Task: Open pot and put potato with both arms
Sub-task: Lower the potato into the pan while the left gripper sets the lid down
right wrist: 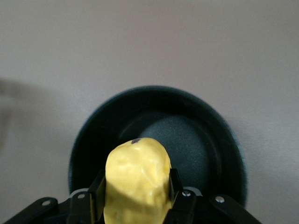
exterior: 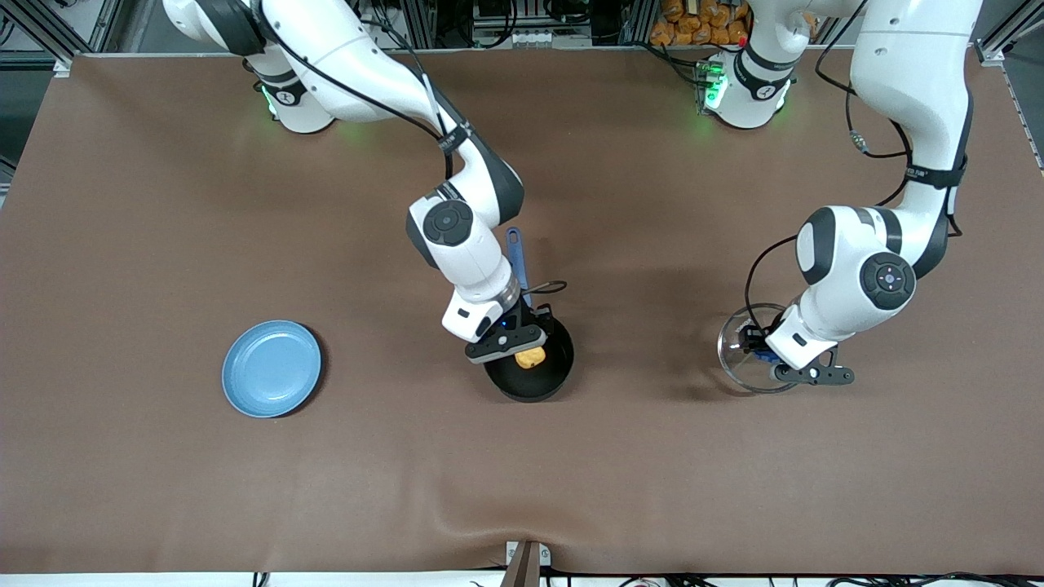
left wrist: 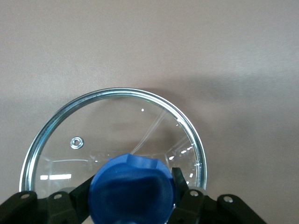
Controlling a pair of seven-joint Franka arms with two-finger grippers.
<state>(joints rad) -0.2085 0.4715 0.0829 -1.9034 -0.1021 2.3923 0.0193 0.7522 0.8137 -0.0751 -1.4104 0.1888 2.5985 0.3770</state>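
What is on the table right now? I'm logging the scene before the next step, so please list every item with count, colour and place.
pot: one, black with a blue handle, mid-table, lid off.
potato: one, yellow-orange, held over the pot.
lid: one, clear glass with steel rim and blue knob, toward the left arm's end of the table.
plate: one, light blue, toward the right arm's end of the table.
tablecloth: one, brown, covering the table.
right gripper: one, black, shut on the potato over the pot.
left gripper: one, black, shut on the lid's knob.
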